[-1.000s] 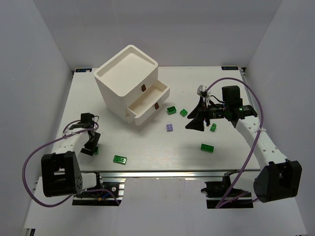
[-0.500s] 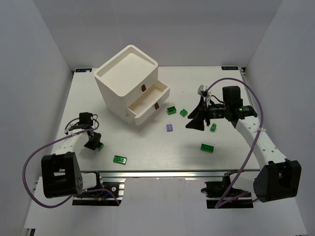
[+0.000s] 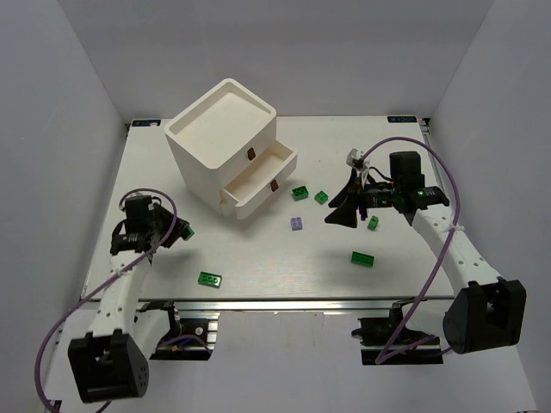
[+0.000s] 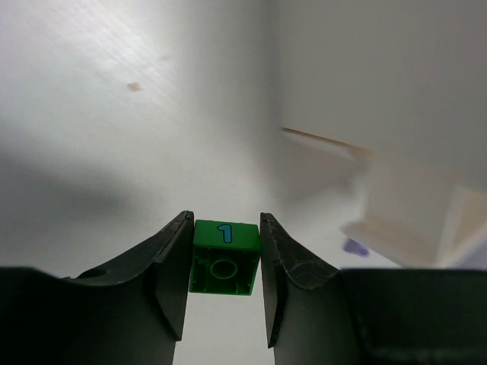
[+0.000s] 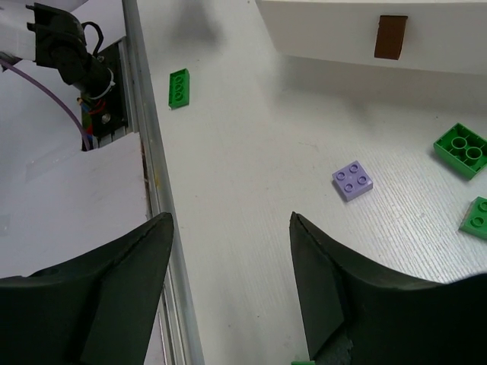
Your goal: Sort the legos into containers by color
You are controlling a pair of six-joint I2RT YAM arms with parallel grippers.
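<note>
My left gripper (image 3: 178, 231) is shut on a small dark green lego (image 4: 223, 258) marked "1", held off the table left of the white cabinet (image 3: 222, 138). One of the cabinet's drawers (image 3: 258, 176), the containers, stands pulled out. My right gripper (image 3: 344, 209) hangs open with nothing in it above the table's right half. Loose legos lie on the table: a pale purple one (image 3: 297, 224), and green ones (image 3: 300, 193), (image 3: 321, 197), (image 3: 373, 223), (image 3: 362, 258), (image 3: 209, 279). The right wrist view shows the purple lego (image 5: 352, 180) and a flat green lego (image 5: 179, 87).
The table's near edge is a metal rail (image 5: 152, 182) with cables and arm mounts below it. White walls close in the table on the left, the back and the right. A dark red-brown drawer handle (image 5: 390, 36) faces my right gripper.
My left gripper has shut on the green lego near the front left edge and lifted it up and toward the cabinet. The right arm has barely moved.
</note>
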